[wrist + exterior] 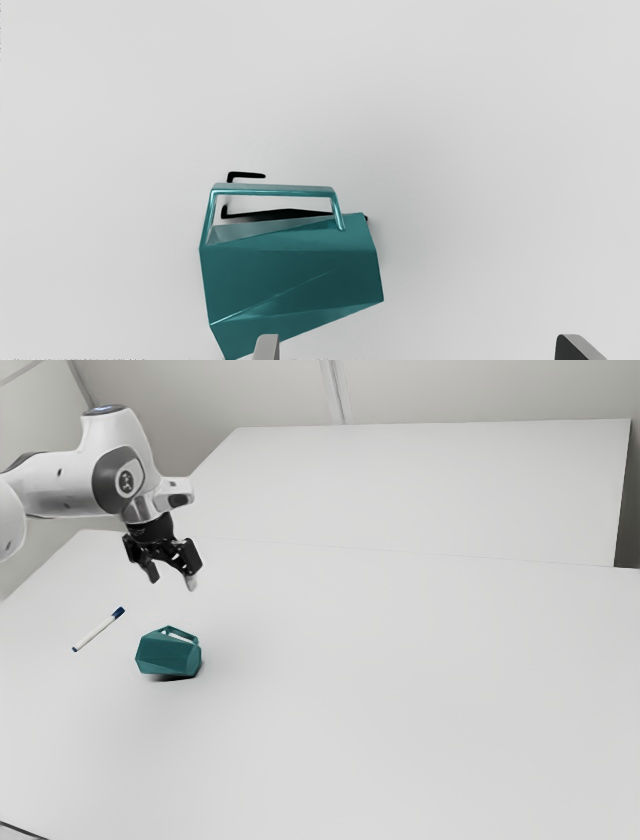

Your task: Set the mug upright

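Mug (166, 655) lay sideways, exterior view's left | pen (98, 630) lay farther left | gripper (172, 581) hung raised, spread apart

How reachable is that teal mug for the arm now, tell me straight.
Likely yes: the open pincer hangs above the table, with nothing visible between it and the mug lying on its side. The marker lies off toward the exterior view's left, out of the way.

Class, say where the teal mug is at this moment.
The mug lies on its side on the table, toward the exterior view's left, with the marker its nearest neighbour and the open gripper raised nearby.
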Available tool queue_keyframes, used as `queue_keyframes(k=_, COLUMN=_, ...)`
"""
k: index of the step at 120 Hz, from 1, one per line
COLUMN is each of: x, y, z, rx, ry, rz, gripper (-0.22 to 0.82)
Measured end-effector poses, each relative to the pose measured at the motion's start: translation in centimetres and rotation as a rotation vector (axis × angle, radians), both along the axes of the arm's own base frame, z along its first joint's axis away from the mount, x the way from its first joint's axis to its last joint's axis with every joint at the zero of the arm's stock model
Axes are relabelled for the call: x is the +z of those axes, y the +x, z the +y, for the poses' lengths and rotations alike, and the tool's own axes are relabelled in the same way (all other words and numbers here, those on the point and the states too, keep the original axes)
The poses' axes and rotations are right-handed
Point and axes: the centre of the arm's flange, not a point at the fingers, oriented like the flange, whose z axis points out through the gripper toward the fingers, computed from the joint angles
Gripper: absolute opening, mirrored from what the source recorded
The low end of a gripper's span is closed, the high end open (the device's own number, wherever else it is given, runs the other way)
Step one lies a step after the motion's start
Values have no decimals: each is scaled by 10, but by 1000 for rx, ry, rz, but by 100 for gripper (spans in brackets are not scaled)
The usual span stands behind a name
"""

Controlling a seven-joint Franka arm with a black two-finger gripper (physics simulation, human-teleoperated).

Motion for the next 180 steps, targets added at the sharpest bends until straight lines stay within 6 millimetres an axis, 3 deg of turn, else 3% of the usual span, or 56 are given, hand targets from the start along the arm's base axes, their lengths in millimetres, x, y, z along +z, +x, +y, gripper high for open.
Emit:
queue_keyframes(k=12, x=2, y=-3, z=8, rx=21, ry=-6, rz=-5, gripper=60)
queue_keyframes(k=30, x=-6, y=-15, z=63, rx=150, ry=-123, rz=-21, gripper=60)
queue_keyframes(k=46, x=-11, y=-24, z=86, rx=193, ry=-235, rz=-30, gripper=60)
queue_keyframes(k=69, x=-52, y=-36, z=129, rx=239, ry=-390, rz=12, gripper=60)
queue_keyframes(k=87, x=-79, y=-43, z=151, rx=228, ry=-465, rz=37, gripper=60)
queue_keyframes(k=116, x=-112, y=-35, z=171, rx=177, ry=-553, rz=57, gripper=60)
queue_keyframes(k=138, x=-138, y=-39, z=184, rx=172, ry=-653, rz=60, gripper=60)
queue_keyframes(k=180, x=-159, y=-37, z=176, rx=154, ry=-812, rz=15, gripper=60)
